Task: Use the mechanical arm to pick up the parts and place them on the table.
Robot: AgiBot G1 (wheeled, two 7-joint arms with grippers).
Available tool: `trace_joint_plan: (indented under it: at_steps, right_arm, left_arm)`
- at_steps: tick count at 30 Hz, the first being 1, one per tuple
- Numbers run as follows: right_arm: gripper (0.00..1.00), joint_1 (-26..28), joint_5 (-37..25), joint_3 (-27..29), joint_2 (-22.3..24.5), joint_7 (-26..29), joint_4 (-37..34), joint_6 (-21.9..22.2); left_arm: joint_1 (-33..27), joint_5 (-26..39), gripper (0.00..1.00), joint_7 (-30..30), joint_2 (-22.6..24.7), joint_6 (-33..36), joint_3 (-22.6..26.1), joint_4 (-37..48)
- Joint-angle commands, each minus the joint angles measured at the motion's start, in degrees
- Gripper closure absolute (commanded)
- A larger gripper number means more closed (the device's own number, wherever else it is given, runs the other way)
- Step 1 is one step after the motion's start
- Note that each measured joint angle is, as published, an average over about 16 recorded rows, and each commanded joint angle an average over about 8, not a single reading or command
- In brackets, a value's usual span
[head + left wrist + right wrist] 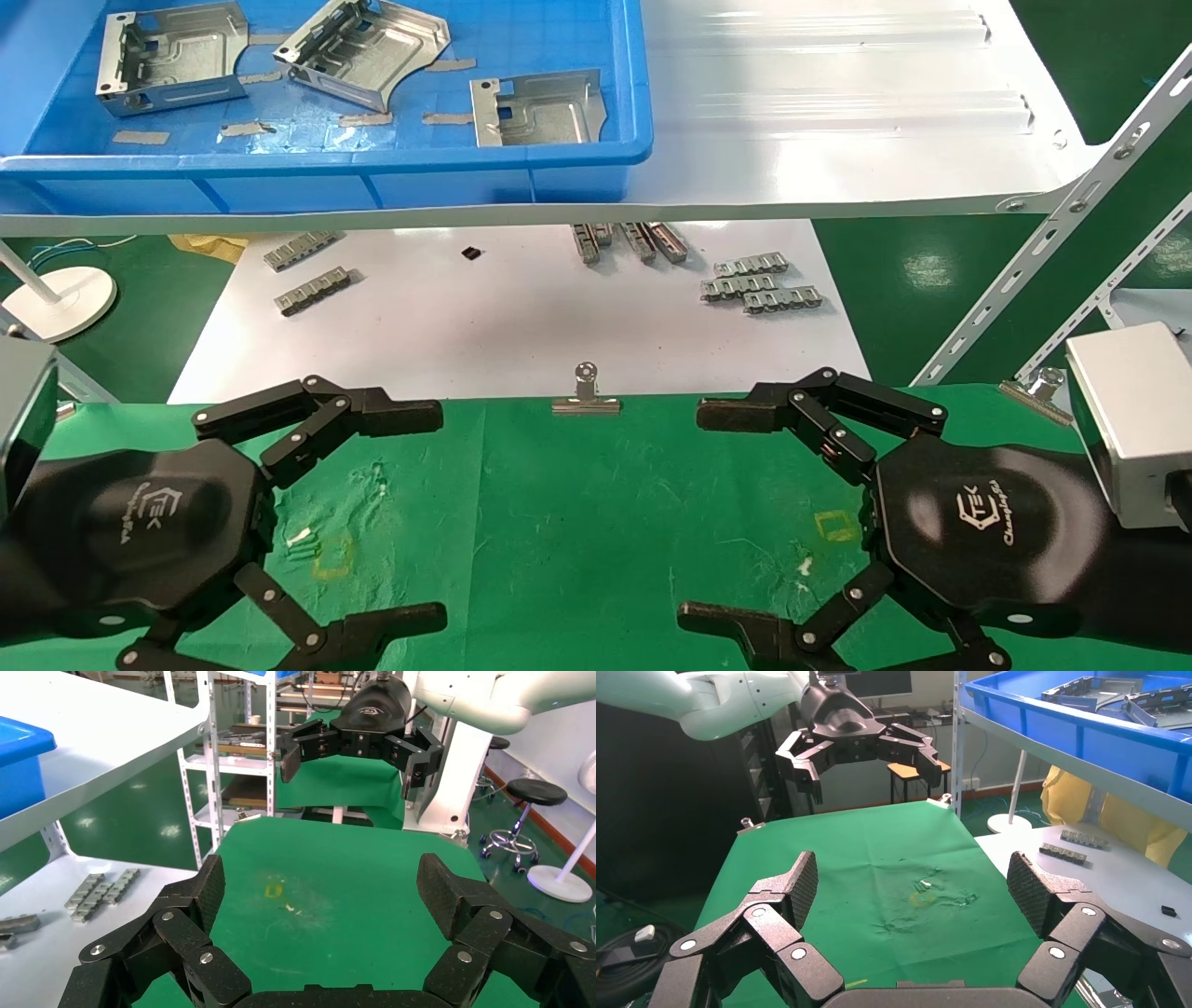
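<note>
Head view first: both claws hover high over the green counter (577, 522), facing each other. Left claw (410, 513) sits at near left, fingers spread wide with nothing between them. Right claw (717, 513) mirrors it at near right, fingers just as wide apart and bare. Up on the white shelf (838, 112), the blue bin (372, 177) holds all three parts (172, 58), (363, 47), (535, 110), lying apart from one another, well away from either claw.
</note>
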Motion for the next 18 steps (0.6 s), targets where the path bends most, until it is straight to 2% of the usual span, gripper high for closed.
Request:
trace_joint_plan:
  at_steps: [1,7,15,18]
  right_arm:
    - [0.00,0.00,0.00,0.00,0.00,0.00,0.00,0.00]
    - [0.00,0.00,0.00,0.00,0.00,0.00,0.00,0.00]
    - [1.00,0.00,0.00,0.00,0.00,0.00,0.00,0.00]
    - [1.00,0.00,0.00,0.00,0.00,0.00,0.00,0.00]
  left_arm:
    - [0.00,0.00,0.00,0.00,0.00,0.00,0.00,0.00]
    - [0.00,0.00,0.00,0.00,0.00,0.00,0.00,0.00]
    - [0.00,0.00,0.00,0.00,0.00,0.00,0.00,0.00]
    - [0.00,0.00,0.00,0.00,0.00,0.00,0.00,0.00]
